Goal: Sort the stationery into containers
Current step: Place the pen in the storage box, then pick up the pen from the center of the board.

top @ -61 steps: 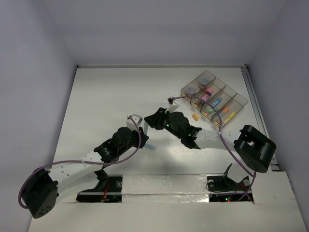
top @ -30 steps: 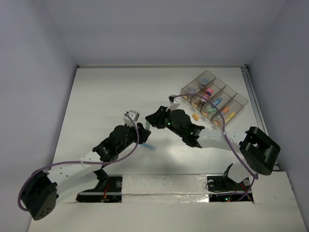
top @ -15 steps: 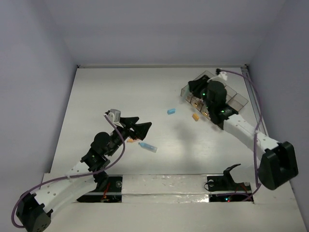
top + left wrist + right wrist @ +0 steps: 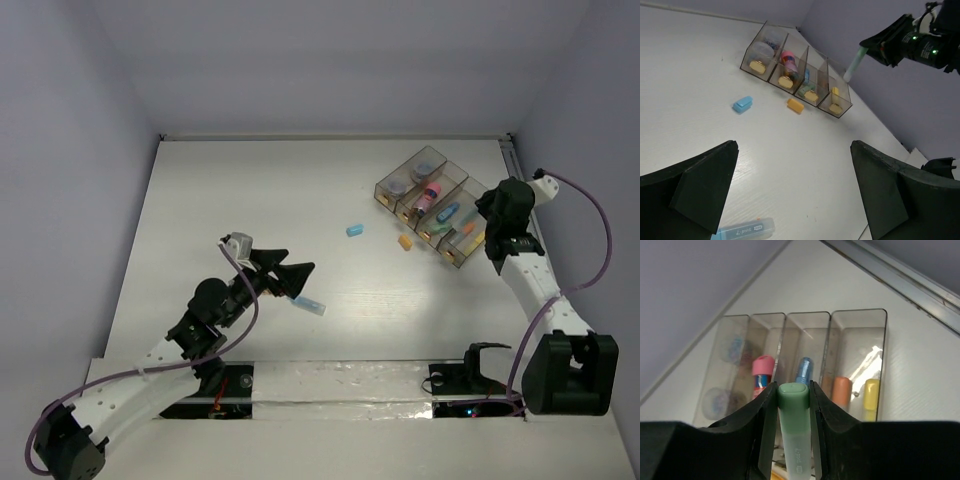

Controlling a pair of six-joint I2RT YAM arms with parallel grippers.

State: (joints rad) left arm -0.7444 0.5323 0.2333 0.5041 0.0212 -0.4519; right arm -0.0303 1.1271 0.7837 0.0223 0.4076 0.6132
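Your right gripper (image 4: pixel 793 402) is clamped on the pale green marker (image 4: pixel 795 440), cap end forward, gripped squarely. The tray (image 4: pixel 859 311) lies below and ahead of it. In the left wrist view the marker hangs in the air above and past the tray's right end, touching nothing.

Your left gripper (image 4: pixel 293 266) is spread wide and holds nothing. It sits low over the table (image 4: pixel 230 190), with the clear blue-ended pen (image 4: pixel 742 231) just beside it.

Tray contents:
- End compartment: round tubs (image 4: pixel 715 401).
- Second compartment: pink marker (image 4: pixel 762 371).
- Third compartment: blue marker (image 4: pixel 802 371).
- Fourth compartment: orange marker (image 4: pixel 841 390) and yellow marker (image 4: pixel 870 390).

Loose on the table near the tray's front are a blue piece (image 4: pixel 354 230) and an orange piece (image 4: pixel 405 241).

Risks, as judged from here:
- In the right wrist view the green cap lines up with the third compartment. If you release off that line, the marker likely strikes a divider and tips into either slot, or out onto the table.
- You are high. A drop from this height gives the marker room to bounce, and the compartments are narrow.
- If you descend crooked, the jaws may catch a wall. The tray looks light and could slide or tip, spilling what is sorted.
- Which slot green belongs in is not evident, so decide before lowering.
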